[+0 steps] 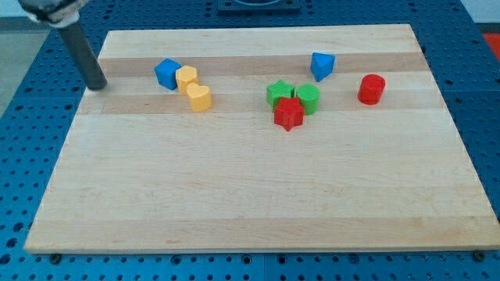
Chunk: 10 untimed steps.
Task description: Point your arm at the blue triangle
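My tip [97, 84] (a smooth dark rod's end) rests on the wooden table [250, 195], well apart from the blue triangle [321, 65]; I carry no gripper.

Board [258, 195]: pale wood, smooth, matt, visible grain. Blue triangle [322, 65] and red star [288, 114]: smooth plastic. Rod: dark, matt; my tip [97, 85].

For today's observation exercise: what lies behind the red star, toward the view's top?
Behind the red star sit a green star and a green block, both touching it. Their lower edges are covered.
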Each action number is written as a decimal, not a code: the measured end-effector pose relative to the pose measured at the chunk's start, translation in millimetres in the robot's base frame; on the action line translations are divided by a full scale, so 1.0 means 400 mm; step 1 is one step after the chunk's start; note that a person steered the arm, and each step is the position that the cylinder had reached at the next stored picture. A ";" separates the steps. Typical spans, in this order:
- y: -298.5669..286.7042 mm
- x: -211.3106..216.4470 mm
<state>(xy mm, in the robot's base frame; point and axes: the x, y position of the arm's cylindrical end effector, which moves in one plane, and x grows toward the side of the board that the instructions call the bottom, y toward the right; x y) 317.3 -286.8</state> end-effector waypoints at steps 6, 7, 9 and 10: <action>1.007 -0.310; 1.186 -0.283; 1.191 -0.065; 1.191 -0.063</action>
<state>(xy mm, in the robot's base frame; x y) 292.0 189.5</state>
